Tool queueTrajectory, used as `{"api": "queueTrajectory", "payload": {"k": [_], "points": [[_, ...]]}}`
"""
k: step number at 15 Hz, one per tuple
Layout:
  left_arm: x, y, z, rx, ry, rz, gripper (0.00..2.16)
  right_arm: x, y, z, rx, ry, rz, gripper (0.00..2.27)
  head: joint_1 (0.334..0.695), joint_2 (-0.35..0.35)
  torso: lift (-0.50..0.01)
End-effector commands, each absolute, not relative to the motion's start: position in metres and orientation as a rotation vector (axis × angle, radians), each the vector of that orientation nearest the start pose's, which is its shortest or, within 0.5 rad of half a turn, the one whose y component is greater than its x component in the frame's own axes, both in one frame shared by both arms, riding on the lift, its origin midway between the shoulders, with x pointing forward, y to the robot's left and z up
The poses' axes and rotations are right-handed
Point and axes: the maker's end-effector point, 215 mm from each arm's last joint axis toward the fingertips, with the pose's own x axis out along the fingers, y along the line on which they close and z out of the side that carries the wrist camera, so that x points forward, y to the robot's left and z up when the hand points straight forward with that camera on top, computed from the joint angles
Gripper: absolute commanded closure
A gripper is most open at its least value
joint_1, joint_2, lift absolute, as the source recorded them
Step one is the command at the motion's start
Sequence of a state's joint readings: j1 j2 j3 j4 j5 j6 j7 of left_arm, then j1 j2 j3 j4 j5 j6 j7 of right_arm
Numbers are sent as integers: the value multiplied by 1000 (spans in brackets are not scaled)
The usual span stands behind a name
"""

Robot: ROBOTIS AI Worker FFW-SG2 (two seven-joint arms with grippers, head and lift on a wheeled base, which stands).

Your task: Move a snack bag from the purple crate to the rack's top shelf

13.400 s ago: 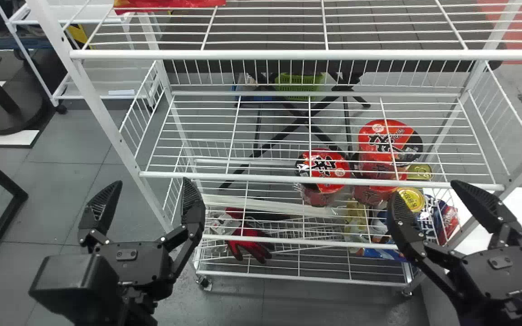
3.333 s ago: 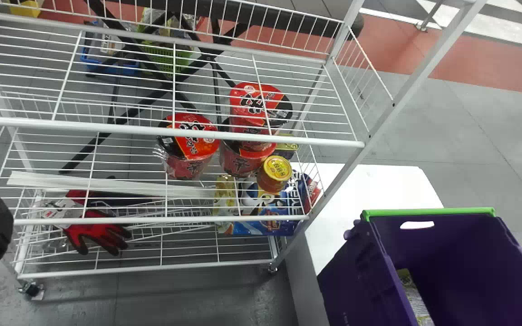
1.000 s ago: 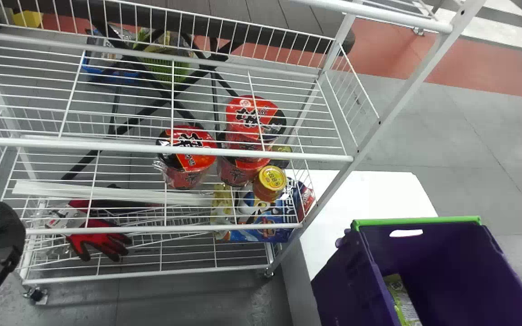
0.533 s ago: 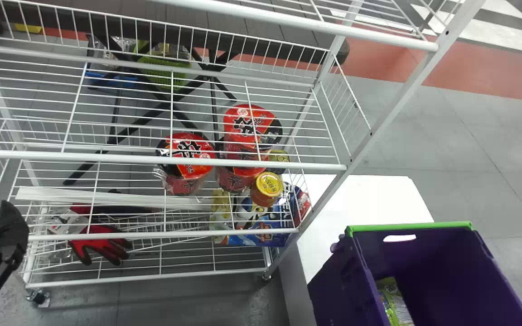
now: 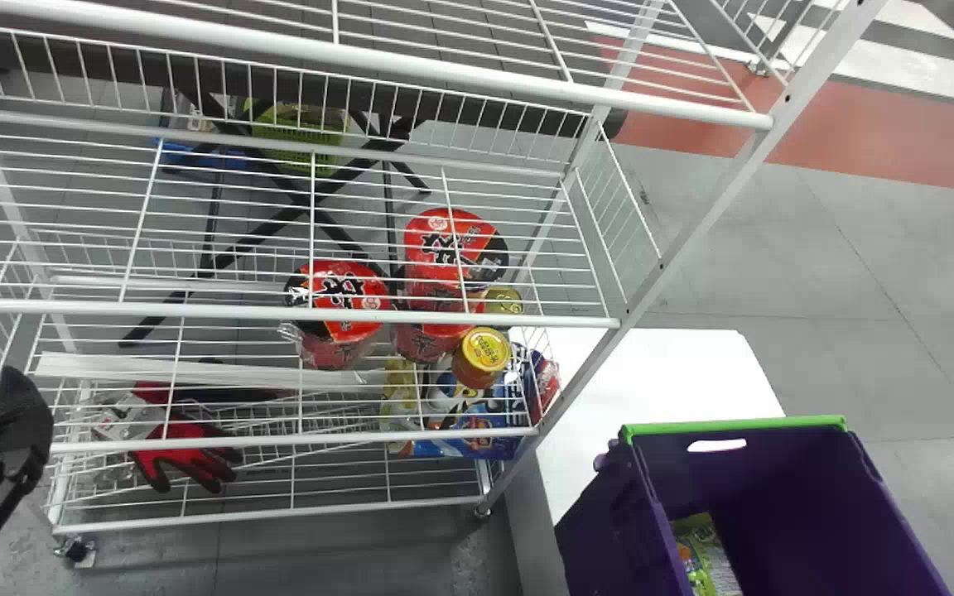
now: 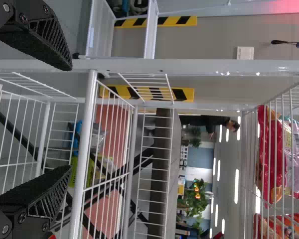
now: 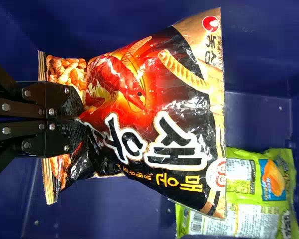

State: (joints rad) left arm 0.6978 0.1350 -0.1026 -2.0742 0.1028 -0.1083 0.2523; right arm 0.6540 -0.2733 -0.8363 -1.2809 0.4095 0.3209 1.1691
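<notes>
Snack bag [image 7: 154,119] pinched near one end, we hold our right gripper [image 7: 80,118] over the purple crate's [image 5: 618,530] floor, our left gripper [image 5: 20,418] spread before the rack [image 5: 661,266].

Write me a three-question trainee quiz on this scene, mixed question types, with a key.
1. True or false: the right gripper is closed on the black-and-red snack bag.
2. Where does the green snack bag lie?
A. On the rack's top shelf
B. Inside the purple crate
C. On the white table
3. Fill in: the left gripper stands ____ (open or shut).
Key: 1 true; 2 B; 3 open.
</notes>
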Motion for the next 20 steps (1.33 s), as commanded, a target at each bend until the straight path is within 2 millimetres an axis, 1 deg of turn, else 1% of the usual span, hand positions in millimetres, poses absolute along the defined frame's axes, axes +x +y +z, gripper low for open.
{"api": "queueTrajectory", "payload": {"k": [1, 13, 20], "points": [[376, 235, -377, -45, 107, 102, 113, -8, -563, -636, 101, 1365, 203, 1234, 695, -350, -340], [377, 234, -372, -48, 96, 102, 113, -8, -573, -628, 113, 1365, 176, 1234, 695, -350, -292], [376, 235, -373, -48, 99, 104, 110, -8, -575, -627, 112, 1366, 172, 1234, 695, -350, -264]]}}
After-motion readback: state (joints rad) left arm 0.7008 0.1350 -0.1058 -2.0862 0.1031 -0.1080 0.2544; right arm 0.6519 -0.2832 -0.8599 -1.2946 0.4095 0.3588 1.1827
